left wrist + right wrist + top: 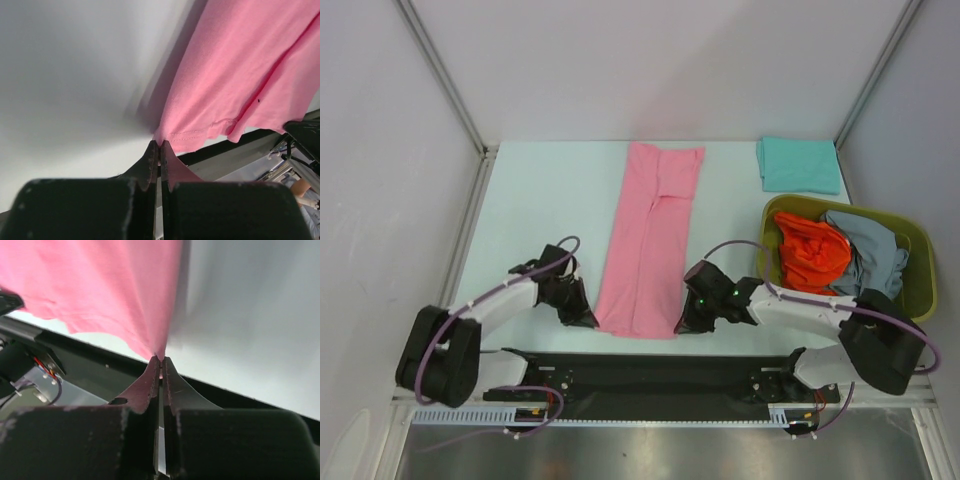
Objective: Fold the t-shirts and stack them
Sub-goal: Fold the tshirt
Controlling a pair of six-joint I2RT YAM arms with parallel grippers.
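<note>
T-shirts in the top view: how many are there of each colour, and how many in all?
pink t-shirt: 1
teal t-shirt: 1
orange-red t-shirt: 1
grey-blue t-shirt: 1
Total: 4

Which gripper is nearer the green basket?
Right. The right gripper, shut on the pink t-shirt's near right corner, sits just left of the basket. The left gripper, shut on the near left corner, is farther off, across the shirt's width.
</note>
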